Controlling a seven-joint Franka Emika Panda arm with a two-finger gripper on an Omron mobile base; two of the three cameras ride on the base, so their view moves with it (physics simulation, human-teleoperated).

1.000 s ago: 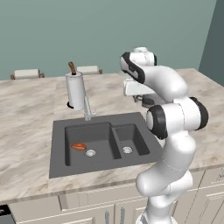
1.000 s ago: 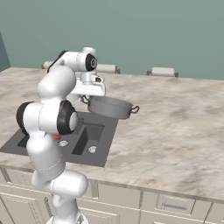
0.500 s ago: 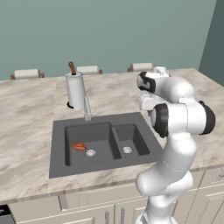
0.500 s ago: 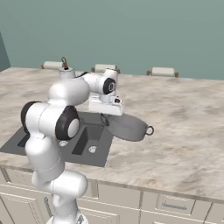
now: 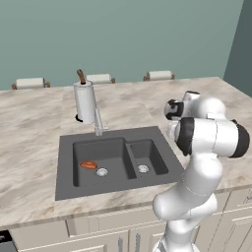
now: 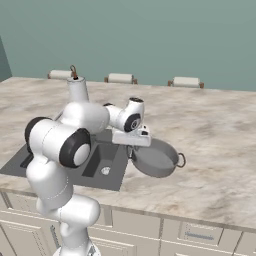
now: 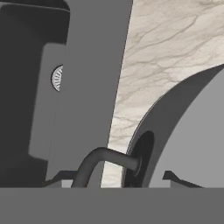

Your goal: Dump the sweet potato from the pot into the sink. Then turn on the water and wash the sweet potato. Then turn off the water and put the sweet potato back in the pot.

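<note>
Gripper (image 6: 134, 148): open around the pot's left handle and rim, not clamping it
Pot: one, resting on the counter (image 6: 215, 145) just right of the sink (image 5: 66, 170)
Sweet potato (image 5: 88, 165): one, lying in the larger left basin beside the drain (image 5: 102, 172)
Basins: two, each showing one round drain
Faucet (image 5: 98, 123): one, standing at the sink's far edge, paper-towel roll (image 5: 84, 102) just behind
</note>
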